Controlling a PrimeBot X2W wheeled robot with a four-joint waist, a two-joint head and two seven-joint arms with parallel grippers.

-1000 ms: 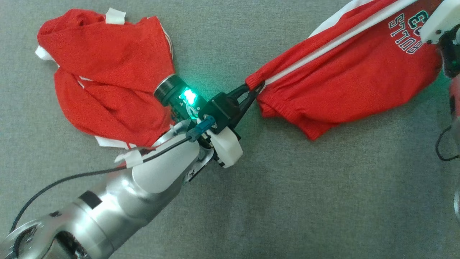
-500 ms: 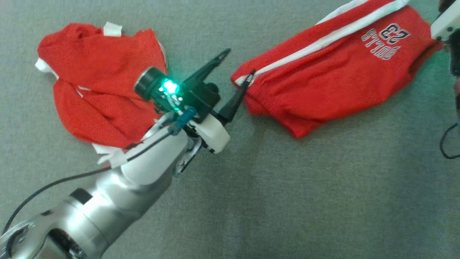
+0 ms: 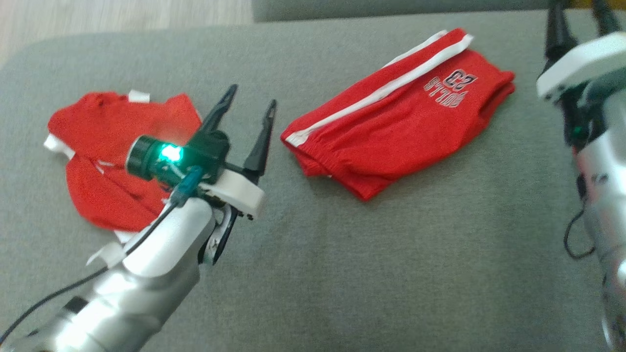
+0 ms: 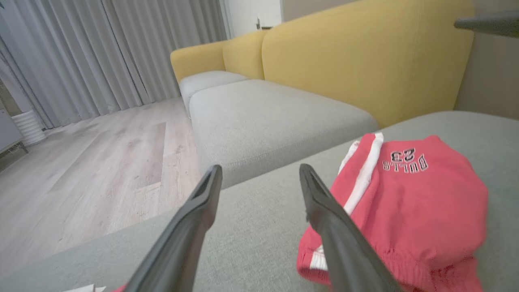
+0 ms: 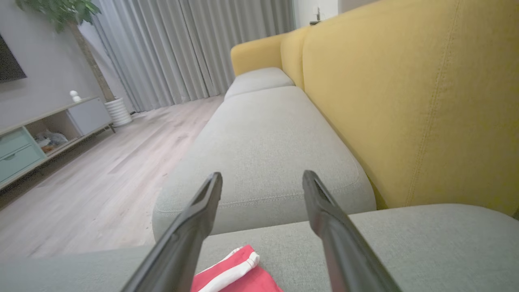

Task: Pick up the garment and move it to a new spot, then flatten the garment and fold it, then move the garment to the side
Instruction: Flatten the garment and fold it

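backing away from the red shorts

the red shorts [image 3: 391, 132] lie doubled over on the grey sofa cushion [image 3: 391, 274], white side stripe and bulls 23 print facing up, soft wrinkles near the waistband. their long axis runs from the waistband at my near left to the leg hem at far right. my left gripper [image 3: 252, 95] sits just beside the waistband end, fingers spread, empty. my right gripper [image 3: 579, 19] is off the hem end, also spread, holding nothing. i judge the left nearer. a second red garment [image 3: 98, 142] lies beyond it.
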